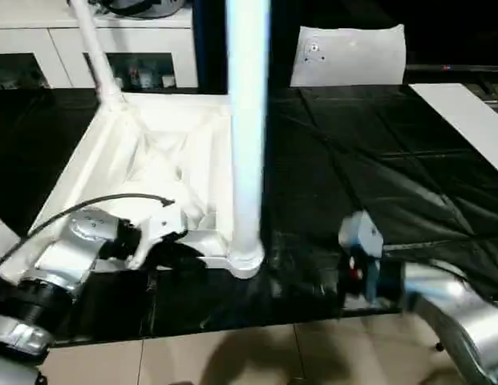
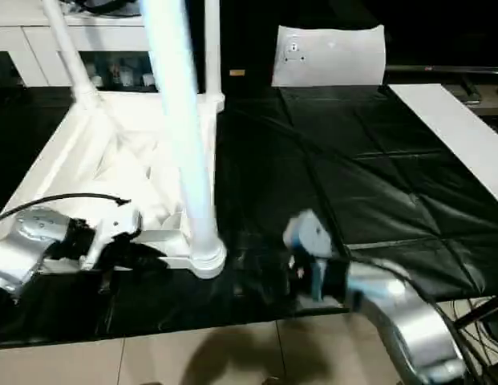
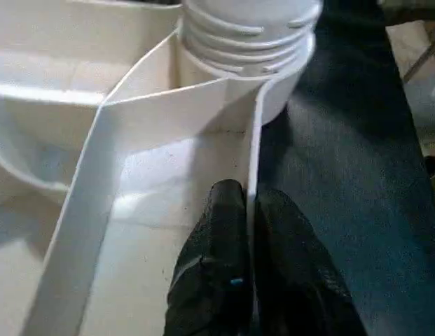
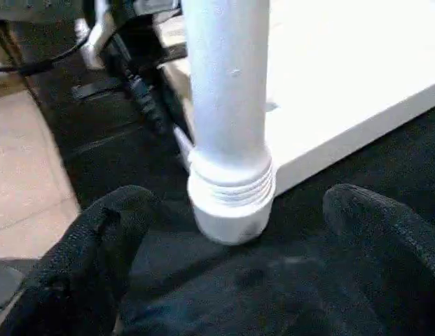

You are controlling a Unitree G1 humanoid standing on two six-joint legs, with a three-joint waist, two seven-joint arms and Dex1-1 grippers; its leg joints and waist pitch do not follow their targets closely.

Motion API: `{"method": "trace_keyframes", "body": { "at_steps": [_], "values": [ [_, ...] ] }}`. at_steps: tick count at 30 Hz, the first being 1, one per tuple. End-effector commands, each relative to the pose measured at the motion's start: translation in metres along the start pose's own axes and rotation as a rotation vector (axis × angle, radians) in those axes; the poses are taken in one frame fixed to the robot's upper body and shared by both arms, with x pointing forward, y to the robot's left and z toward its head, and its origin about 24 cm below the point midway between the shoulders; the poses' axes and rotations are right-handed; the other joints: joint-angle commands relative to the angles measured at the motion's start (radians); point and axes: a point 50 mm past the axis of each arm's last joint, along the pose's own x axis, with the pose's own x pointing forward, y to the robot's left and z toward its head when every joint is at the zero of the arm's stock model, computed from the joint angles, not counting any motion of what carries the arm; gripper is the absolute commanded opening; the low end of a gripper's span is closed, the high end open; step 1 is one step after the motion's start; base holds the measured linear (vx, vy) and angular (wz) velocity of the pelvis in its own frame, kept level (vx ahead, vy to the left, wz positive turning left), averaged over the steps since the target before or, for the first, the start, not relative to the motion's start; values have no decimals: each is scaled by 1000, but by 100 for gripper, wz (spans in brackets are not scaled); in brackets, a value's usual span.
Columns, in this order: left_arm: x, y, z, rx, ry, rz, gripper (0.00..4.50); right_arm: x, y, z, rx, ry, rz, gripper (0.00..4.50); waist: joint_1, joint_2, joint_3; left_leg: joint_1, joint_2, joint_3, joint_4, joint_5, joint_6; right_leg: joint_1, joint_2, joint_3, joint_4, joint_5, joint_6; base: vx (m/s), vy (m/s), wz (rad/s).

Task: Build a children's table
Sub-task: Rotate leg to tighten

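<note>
Table top: white plastic table top [image 1: 144, 152] lies upside down on the black mat [image 1: 377, 184], ribs up, at about 10 o'clock in the head views.
Near leg: round white leg [image 1: 247, 120] stands upright in the near corner socket [image 1: 244, 261]; the right wrist view shows thread rings at its base.
Far leg: a second leg [image 1: 92, 48] rises at 11 o'clock.
Left gripper: left gripper [image 3: 249, 231] has its black fingers pinched on the thin table rim [image 3: 253, 154], seen close in the left wrist view.
Right gripper: right gripper [image 4: 235, 231] is spread wide, one finger on either side of the near leg, apart from it.
Cabinet: white cabinet [image 1: 40, 48] with glass doors at 11 o'clock, small items blurred inside.
Floor: beige tiles [image 1: 257, 353] at 6 o'clock.
</note>
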Motion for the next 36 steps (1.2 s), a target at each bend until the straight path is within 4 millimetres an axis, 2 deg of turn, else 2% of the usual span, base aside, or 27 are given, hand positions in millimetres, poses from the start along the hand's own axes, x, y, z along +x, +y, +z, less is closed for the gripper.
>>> {"method": "trace_keyframes", "body": {
  "at_steps": [1,3,4,6,7,8,9,11,13,17,20,22,24,30,31,36],
  "values": [
    [0,3,11,47,-32,-2,4,2,-6,3,-30,-7,-7,450,2,1,-50,-28,51,-3,-81,39,41,63,-97,61,-73,-5,-237,0,0,0],
    [3,2,13,57,-38,-17,4,4,-8,4,-35,-12,0,450,-2,0,-53,-28,48,-1,-77,71,58,67,-95,61,-68,75,-249,0,0,0],
    [6,1,14,68,-44,-33,4,5,-10,5,-42,-18,6,450,-2,-1,-53,-28,48,1,-78,72,67,67,-95,60,-68,82,-254,0,0,0],
    [20,-8,23,123,-71,-127,0,14,-14,8,-60,-32,77,422,-3,-7,-51,-27,50,2,-79,65,76,66,-96,58,-70,59,-265,0,0,0],
    [24,-10,25,137,-76,-149,0,16,-15,8,-65,-32,101,412,-3,-5,-52,-26,52,2,-79,63,79,66,-98,58,-69,53,-268,0,0,0],
    [26,-11,28,151,-80,-167,0,18,-16,8,-75,-26,121,403,-4,-8,-50,-25,55,3,-79,65,85,63,-97,58,-69,54,-272,0,0,0],
    [28,-12,29,161,-82,-178,0,19,-16,7,-81,-22,135,390,1,-4,-53,-18,57,5,-77,78,95,58,-97,58,-66,70,-279,0,0,0],
    [33,-13,32,188,-78,-206,0,22,-18,7,-92,-10,171,378,8,-9,-52,-19,58,8,-77,101,114,58,-98,57,-63,97,-286,0,0,0],
    [36,-14,34,212,-64,-234,0,25,-21,7,-109,2,206,360,15,-10,-53,-15,59,12,-76,103,125,54,-99,54,-62,94,-291,0,0,0],
    [39,-14,35,236,-49,-255,0,28,-23,6,-117,11,238,331,20,-18,-51,-14,62,21,-78,81,130,49,-102,52,-63,64,-285,0,0,0],
    [41,-14,37,257,-35,-269,0,31,-23,7,-111,12,300,311,19,-16,-48,-15,63,22,-80,53,122,48,-104,50,-66,20,-282,0,0,0],
    [41,-12,38,269,-26,-271,0,30,-22,6,-109,16,353,287,19,-23,-47,-18,63,24,-80,49,121,49,-105,52,-67,18,-279,0,0,0],
    [42,-11,38,275,-20,-271,0,30,-22,5,-107,25,385,266,22,-21,-48,-18,63,24,-78,61,126,48,-107,52,-65,32,-278,0,0,0],
    [43,-8,38,281,-9,-273,0,29,-23,3,-101,48,434,217,27,-25,-52,-24,61,24,-73,118,150,51,-106,50,-55,105,-285,0,0,0],
    [43,-8,38,281,-7,-274,0,29,-24,3,-99,50,438,208,29,-26,-51,-25,61,24,-72,122,158,50,-106,49,-55,106,-287,0,0,0],
    [43,-7,36,266,1,-270,0,31,-24,1,-79,60,461,199,36,-23,-46,-24,62,26,-73,107,153,46,-105,49,-58,72,-280,0,0,0]
  ]
}}
